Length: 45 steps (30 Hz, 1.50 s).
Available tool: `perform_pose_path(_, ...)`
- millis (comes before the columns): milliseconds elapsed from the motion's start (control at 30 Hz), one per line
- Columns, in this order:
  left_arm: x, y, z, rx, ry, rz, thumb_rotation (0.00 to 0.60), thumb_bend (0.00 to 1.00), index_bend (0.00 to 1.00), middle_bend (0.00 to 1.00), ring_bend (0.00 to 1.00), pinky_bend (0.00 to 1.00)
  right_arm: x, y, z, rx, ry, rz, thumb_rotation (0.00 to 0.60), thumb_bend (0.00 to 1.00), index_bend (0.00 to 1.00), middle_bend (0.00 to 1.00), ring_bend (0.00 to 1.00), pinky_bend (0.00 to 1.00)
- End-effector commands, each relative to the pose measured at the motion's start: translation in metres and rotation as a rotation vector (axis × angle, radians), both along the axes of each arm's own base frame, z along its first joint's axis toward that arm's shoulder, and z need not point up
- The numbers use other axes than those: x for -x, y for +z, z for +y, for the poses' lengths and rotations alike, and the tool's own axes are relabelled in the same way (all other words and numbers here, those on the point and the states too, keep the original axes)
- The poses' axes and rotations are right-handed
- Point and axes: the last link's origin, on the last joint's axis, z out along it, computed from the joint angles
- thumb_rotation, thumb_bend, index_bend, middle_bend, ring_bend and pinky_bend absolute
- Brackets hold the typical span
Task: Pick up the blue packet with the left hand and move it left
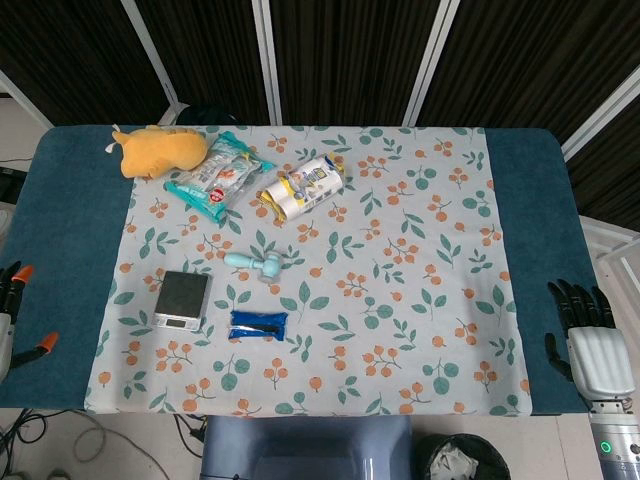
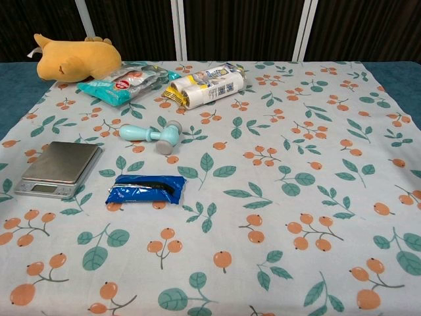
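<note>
On the floral-clothed surface, the blue packet lies flat just right of the silver scale, below the small mint hammer. Left hand and right hand rest at the edges, fingers apart, empty.

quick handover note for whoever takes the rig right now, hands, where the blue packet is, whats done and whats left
Left hand: at the table's left edge, holding nothing, only partly in view.
Right hand: at the right edge, fingers apart, holding nothing.
Blue packet: flat on the cloth, just right of the small scale, below the toy hammer.
Done: nothing; packet untouched.
Left: reach with left hand, grasp packet, move it left.
</note>
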Motion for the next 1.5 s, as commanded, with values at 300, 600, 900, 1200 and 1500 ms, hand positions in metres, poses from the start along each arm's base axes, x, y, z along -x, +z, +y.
perform_pose_path(300, -0.001, -0.004, -0.002, 0.041, -0.004, -0.008, 0.600, 0.15, 0.02, 0.00, 0.00, 0.00, 0.001, -0.001, 0.000, -0.018, -0.016, 0.001, 0.600, 0.59, 0.00, 0.09, 0.09, 0.00)
perform_pose_path(600, -0.002, -0.002, -0.003, 0.066, -0.018, -0.019, 0.600, 0.11, 0.02, 0.00, 0.00, 0.00, 0.001, 0.002, 0.001, -0.009, -0.038, 0.007, 0.600, 0.59, 0.00, 0.09, 0.09, 0.00)
perform_pose_path(900, -0.003, -0.003, -0.002, 0.077, -0.025, -0.017, 0.600, 0.11, 0.03, 0.01, 0.00, 0.00, 0.001, 0.002, 0.001, -0.015, -0.041, 0.006, 0.600, 0.59, 0.00, 0.09, 0.09, 0.00)
perform_pose_path(1200, -0.021, -0.013, -0.005, 0.150, -0.043, -0.046, 0.600, 0.11, 0.07, 0.03, 0.00, 0.04, 0.002, 0.001, 0.000, -0.026, -0.053, -0.014, 0.600, 0.59, 0.00, 0.09, 0.09, 0.00)
perform_pose_path(1500, -0.083, -0.041, 0.054, 0.358, -0.123, 0.020, 0.600, 0.11, 0.12, 0.05, 0.00, 0.05, 0.001, 0.002, 0.000, -0.029, -0.047, -0.020, 0.600, 0.59, 0.00, 0.09, 0.09, 0.00)
